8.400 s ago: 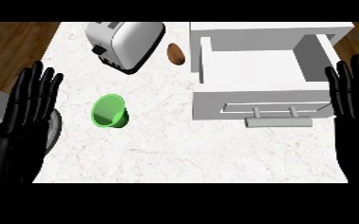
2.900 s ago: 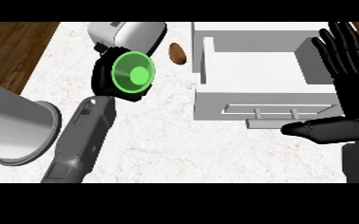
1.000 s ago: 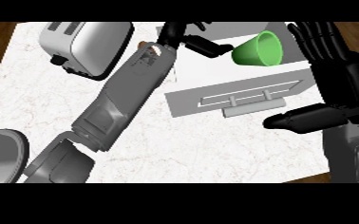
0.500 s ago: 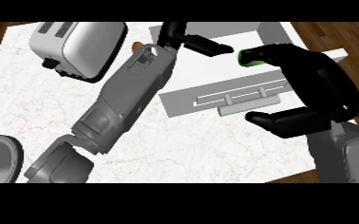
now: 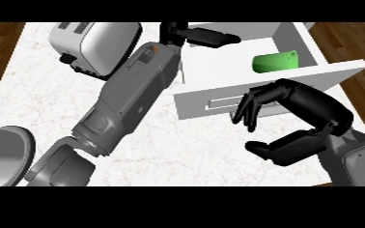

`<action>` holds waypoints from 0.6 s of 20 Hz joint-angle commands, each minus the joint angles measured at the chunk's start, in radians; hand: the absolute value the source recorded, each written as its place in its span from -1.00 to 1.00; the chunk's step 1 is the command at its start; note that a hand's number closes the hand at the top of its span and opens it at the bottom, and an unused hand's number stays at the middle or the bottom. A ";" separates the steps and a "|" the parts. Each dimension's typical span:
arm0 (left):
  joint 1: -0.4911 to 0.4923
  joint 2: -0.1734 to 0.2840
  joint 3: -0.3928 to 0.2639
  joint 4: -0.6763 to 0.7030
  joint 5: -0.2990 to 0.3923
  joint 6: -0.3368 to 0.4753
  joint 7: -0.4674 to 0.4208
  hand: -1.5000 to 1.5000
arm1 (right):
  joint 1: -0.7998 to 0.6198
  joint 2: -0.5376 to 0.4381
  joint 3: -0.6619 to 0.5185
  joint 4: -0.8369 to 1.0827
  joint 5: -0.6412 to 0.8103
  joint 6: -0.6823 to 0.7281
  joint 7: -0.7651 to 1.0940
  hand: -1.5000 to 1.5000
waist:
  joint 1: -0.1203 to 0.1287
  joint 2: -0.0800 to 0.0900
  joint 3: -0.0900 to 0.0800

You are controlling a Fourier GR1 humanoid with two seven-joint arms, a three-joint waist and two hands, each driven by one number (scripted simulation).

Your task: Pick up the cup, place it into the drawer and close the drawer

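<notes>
The green cup lies on its side inside the open white drawer, near its right wall. No hand touches it. My right hand is in front of the drawer's front panel, with bent fingers at the handle and the thumb spread wide below; it holds nothing. My left forearm stretches diagonally across the counter, and my left hand lies with straight fingers over the drawer's far left corner, holding nothing.
A silver toaster stands at the back left of the white marble counter. A grey round dish shows at the left edge. Wooden floor lies beyond the counter's left and right sides.
The right hand let go of the cup, which now lies in the drawer. That hand drew back and down to the drawer's front. The left arm stayed stretched toward the drawer's back.
</notes>
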 commanded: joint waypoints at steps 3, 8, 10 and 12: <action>0.010 0.000 0.011 0.005 0.053 0.019 -0.021 -1.00 | 0.040 -0.077 0.075 -0.029 0.311 -0.017 -0.038 -1.00 | 0.077 -0.016 0.001; 0.098 0.000 0.016 -0.018 0.073 -0.038 -0.123 -1.00 | 0.092 -0.017 0.163 0.103 0.534 -0.156 -0.095 -1.00 | 0.128 -0.018 0.001; 0.090 0.025 0.032 -0.022 0.068 -0.090 -0.080 -1.00 | 0.129 -0.016 0.202 0.193 0.614 -0.196 -0.164 -1.00 | 0.146 -0.021 0.001; 0.119 0.009 0.034 -0.035 0.063 -0.076 -0.112 -1.00 | 0.037 0.003 0.206 0.357 0.632 -0.192 -0.199 -1.00 | 0.164 -0.019 0.001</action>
